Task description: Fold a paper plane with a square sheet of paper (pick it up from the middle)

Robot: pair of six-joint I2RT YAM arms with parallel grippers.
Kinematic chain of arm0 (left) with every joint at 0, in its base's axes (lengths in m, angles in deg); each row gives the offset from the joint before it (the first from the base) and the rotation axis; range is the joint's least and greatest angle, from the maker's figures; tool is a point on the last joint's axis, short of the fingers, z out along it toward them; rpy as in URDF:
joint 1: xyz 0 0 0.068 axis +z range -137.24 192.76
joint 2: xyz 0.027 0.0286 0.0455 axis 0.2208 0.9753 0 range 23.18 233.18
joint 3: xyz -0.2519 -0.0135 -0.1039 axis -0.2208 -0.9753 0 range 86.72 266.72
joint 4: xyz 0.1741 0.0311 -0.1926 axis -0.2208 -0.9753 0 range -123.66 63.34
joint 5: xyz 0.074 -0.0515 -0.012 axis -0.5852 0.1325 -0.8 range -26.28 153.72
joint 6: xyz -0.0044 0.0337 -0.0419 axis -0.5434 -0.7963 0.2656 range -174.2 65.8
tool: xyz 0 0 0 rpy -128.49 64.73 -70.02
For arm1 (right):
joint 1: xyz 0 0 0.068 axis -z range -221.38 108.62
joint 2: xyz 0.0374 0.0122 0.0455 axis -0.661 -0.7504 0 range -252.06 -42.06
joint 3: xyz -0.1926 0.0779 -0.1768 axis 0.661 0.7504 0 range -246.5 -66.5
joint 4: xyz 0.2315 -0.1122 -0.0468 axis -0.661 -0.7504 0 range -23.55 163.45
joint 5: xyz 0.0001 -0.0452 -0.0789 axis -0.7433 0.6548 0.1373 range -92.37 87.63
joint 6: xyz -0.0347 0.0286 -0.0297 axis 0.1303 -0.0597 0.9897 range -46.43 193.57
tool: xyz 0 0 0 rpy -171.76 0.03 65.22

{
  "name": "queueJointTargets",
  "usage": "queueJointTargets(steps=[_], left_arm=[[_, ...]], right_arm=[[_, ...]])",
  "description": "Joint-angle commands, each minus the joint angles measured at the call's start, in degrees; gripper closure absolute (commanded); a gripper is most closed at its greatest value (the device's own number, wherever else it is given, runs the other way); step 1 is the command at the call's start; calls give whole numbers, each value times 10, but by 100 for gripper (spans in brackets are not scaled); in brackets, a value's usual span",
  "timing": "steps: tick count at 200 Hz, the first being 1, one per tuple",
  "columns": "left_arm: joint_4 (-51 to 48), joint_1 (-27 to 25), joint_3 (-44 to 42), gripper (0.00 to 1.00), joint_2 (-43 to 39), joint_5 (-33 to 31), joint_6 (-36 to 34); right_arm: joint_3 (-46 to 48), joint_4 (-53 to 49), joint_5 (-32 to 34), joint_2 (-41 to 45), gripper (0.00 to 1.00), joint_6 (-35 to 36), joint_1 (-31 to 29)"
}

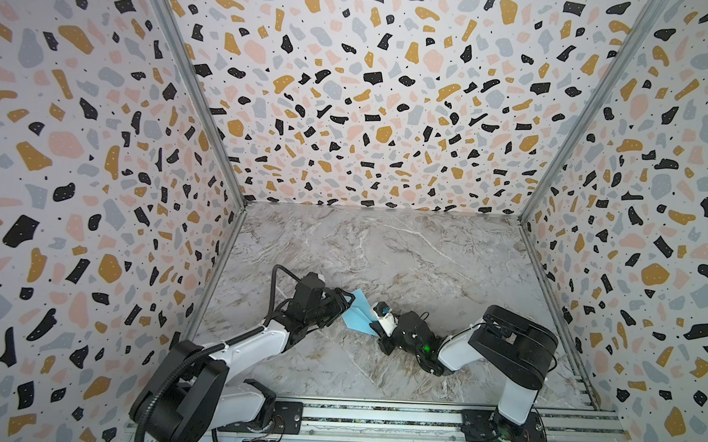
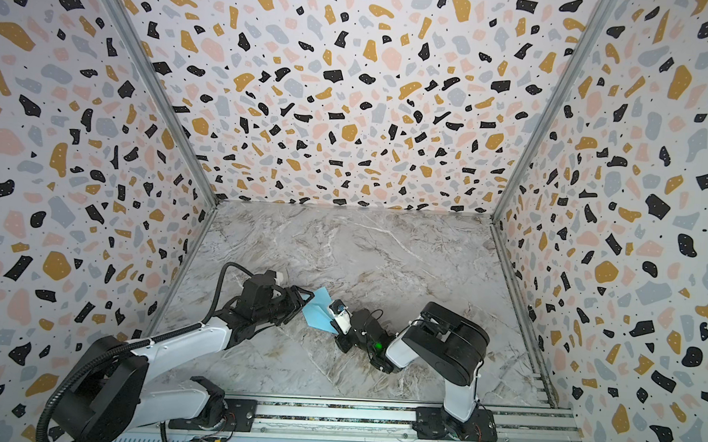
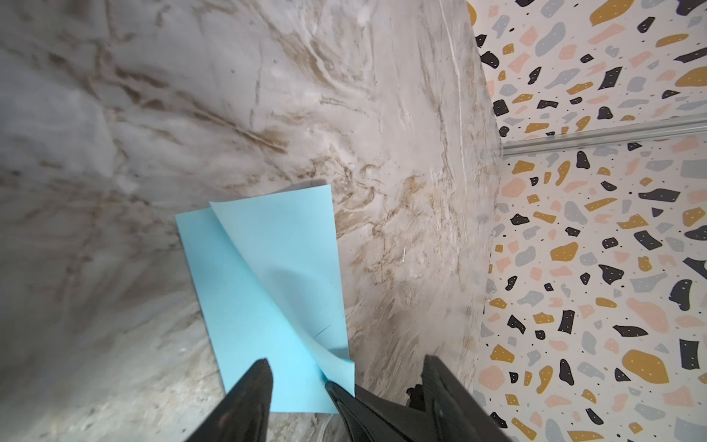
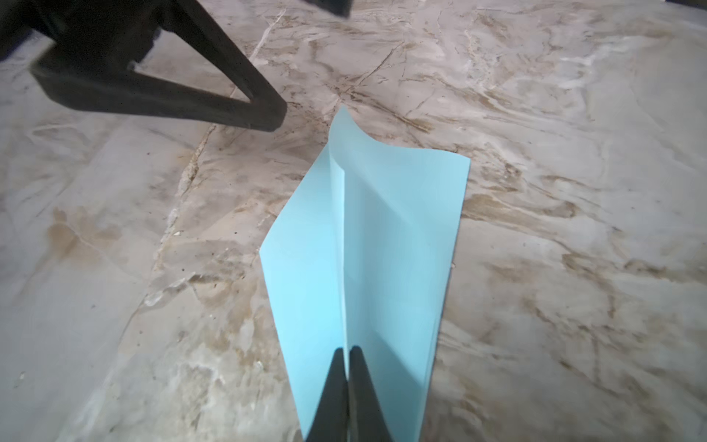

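Note:
The square sheet of paper [image 1: 357, 316] [image 2: 318, 311] is light blue and folded along a centre crease, low on the marble table between both arms. In the left wrist view one half of the paper [image 3: 245, 306] lies flat and the other flap curls up. My right gripper [image 4: 347, 350] [image 1: 371, 323] is shut on the crease at the paper's near end [image 4: 382, 248]. My left gripper [image 3: 348, 365] [image 1: 350, 300] stands open beside the opposite tip, holding nothing; one of its fingers [image 4: 264, 111] shows in the right wrist view. No paper plane is in view, only this folded sheet.
The marble tabletop [image 1: 404, 254] is boxed in by terrazzo-patterned walls [image 1: 371, 106] on three sides, with metal corner posts [image 1: 193, 84]. A metal rail [image 1: 375, 414] carrying both arm bases runs along the front edge.

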Motion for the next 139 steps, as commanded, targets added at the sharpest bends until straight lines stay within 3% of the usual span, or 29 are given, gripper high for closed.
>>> queueJointTargets(steps=[1, 75, 139], left_arm=[[4, -3, -5, 36, -11, -1, -41], [132, -72, -48, 62, 48, -7, -29], [123, -79, -7, 63, 131, 8, -61]], right_arm=[[-1, 5, -41, -3, 99, -59, 14], [-9, 14, -139, -8, 99, -151, 46], [-10, 12, -158, -10, 98, -177, 58]])
